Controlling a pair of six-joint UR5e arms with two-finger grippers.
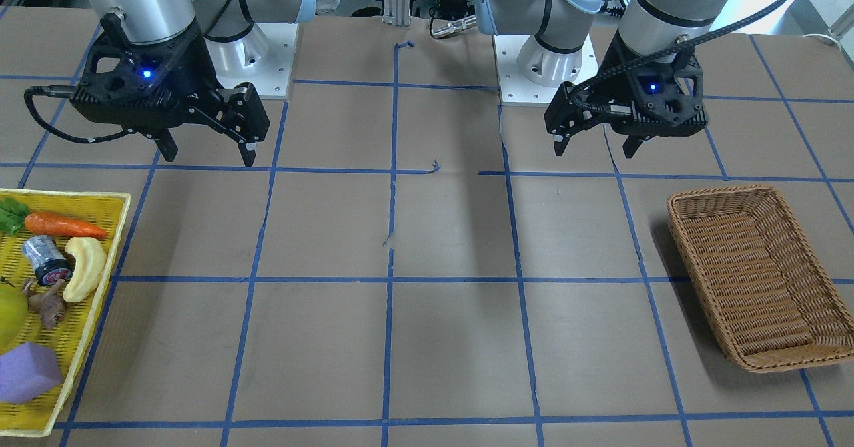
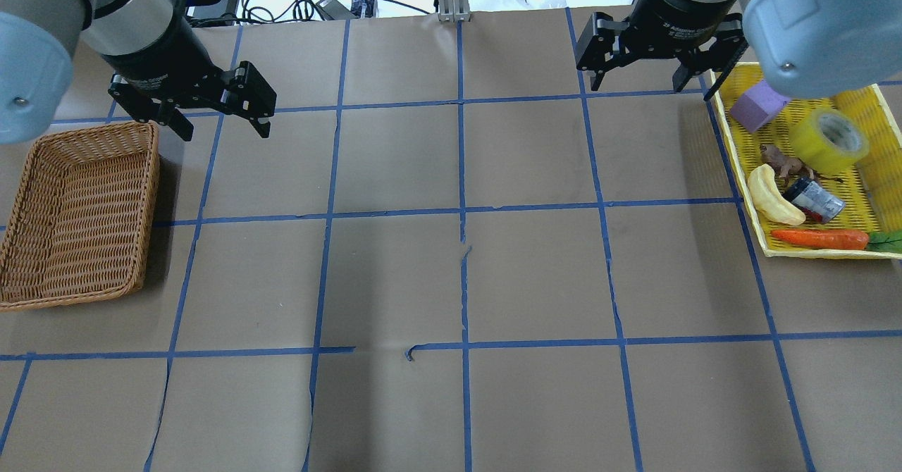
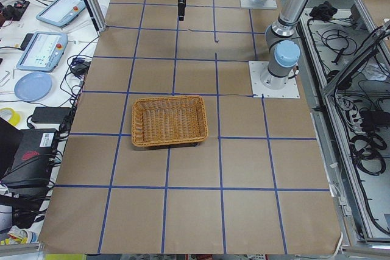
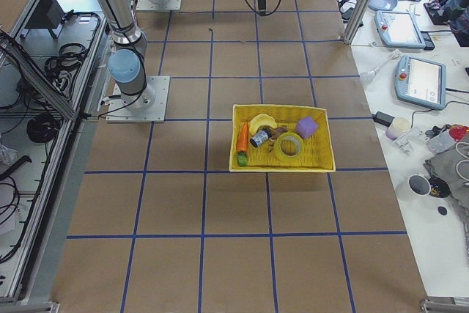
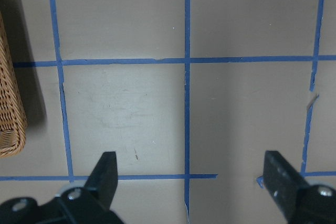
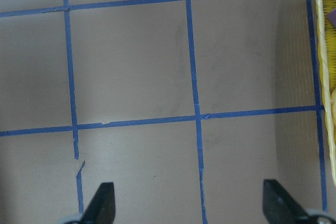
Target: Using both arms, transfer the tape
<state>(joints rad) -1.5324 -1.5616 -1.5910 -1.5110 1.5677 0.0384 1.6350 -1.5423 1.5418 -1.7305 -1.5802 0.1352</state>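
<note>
While both sets of jaws stand wide with nothing between them, I read this as the very start; the left gripper (image 2: pixel 224 132) hangs above bare paper, and its wrist view shows only blue grid lines between the fingers (image 5: pixel 105 174); the right gripper (image 2: pixel 638 84) is spread just as far, with the wall of the yellow tray (image 2: pixel 881 169) at the edge of its own wrist view.

Moving outward, the tape (image 2: pixel 829 141) lies in that tray on my right-hand side, flat so its open core faces up; it sits just beside the purple block (image 2: pixel 757 106) and near the banana (image 2: pixel 771 196), the grey can (image 2: pixel 814 201) and the carrot (image 2: pixel 817 238); I judge the wide opening suits a roll this broad.

Further out, the wicker basket (image 2: pixel 77 204) sits well apart on the left side of the table (image 2: pixel 451 275), just beside the left gripper; that arrangement looks deliberate to me: neither arm appears placed to cover both tray and basket, so I expect the right arm to pick, meet the left somewhere over the middle, and hand across.

My concern is the crowding; the block and the brown scrap beside the roll leave little room for a finger, so I would come down over the core's open side.
</note>
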